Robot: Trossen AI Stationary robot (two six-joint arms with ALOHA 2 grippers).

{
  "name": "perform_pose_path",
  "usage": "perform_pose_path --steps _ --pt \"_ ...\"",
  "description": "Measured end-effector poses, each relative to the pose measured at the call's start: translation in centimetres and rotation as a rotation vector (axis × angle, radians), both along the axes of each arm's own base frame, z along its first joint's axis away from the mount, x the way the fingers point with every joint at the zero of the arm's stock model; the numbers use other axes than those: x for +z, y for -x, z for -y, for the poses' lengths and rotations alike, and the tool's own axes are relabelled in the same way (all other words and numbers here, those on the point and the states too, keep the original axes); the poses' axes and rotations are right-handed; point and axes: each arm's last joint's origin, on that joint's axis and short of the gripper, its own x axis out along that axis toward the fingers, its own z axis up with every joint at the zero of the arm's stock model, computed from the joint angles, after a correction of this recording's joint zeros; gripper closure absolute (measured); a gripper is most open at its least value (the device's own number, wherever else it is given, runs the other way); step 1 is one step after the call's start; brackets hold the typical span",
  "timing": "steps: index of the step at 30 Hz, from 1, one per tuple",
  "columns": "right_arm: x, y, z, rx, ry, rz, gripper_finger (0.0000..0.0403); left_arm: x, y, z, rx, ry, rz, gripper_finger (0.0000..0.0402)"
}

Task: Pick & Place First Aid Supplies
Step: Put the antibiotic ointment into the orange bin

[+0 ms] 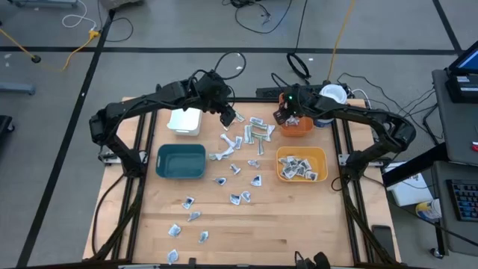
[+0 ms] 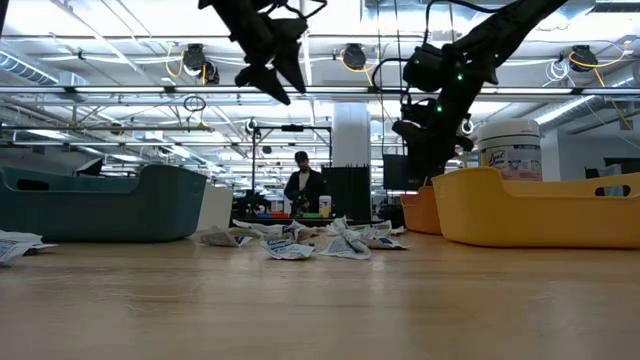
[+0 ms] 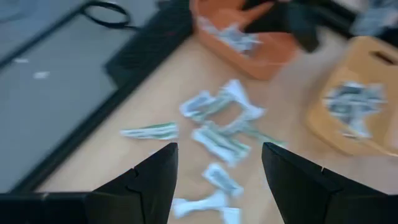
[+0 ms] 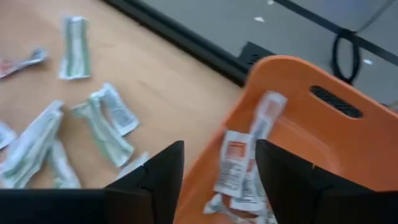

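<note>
High: right gripper [image 1: 287, 113] over small orange plastic bin [image 1: 297, 127], table's 1 o'clock; left gripper [image 1: 226, 113] above flat white-grey packets [image 1: 254, 133] near 12.
Low: both grippers hang clear of the wood.
Left wrist: fingers spread, empty.
Right wrist: fingers released over the bin; printed packets inside. Judgement: lift straight up before traversing.

This is a robotics lab in a large open industrial hall. The wooden table [image 1: 246, 224] sits on a black metal frame over a grey floor marked with tape lines, where loose cables [image 1: 254, 11] trail. Beyond the far edge, the level view shows exposed ceiling pipes and strip lights [image 2: 120, 135], benches crowded with equipment, and a person [image 2: 301, 185] standing at one (too distant for detail). Computer gear [image 1: 459, 82] stands at the right.
</note>
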Motion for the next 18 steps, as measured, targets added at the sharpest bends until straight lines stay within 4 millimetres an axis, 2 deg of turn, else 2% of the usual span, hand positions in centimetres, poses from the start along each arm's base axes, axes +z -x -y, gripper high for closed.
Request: perform_pose_path --steps 4,7,18 --pt "0.3 -0.5 0.0 0.092 -0.032 0.087 0.0193 -0.3 0.6 -0.5 0.082 -0.069 -0.086 0.0163" --pt "0.6 -1.0 0.0 0.167 -0.025 0.144 0.0191 -1.3 0.5 -1.1 0.125 -0.080 -0.147 0.0163" --pt "1.0 -1.1 0.2 0.215 0.030 0.146 0.0191 -7.9 -2.4 -2.7 0.110 0.037 -0.335 0.0163"
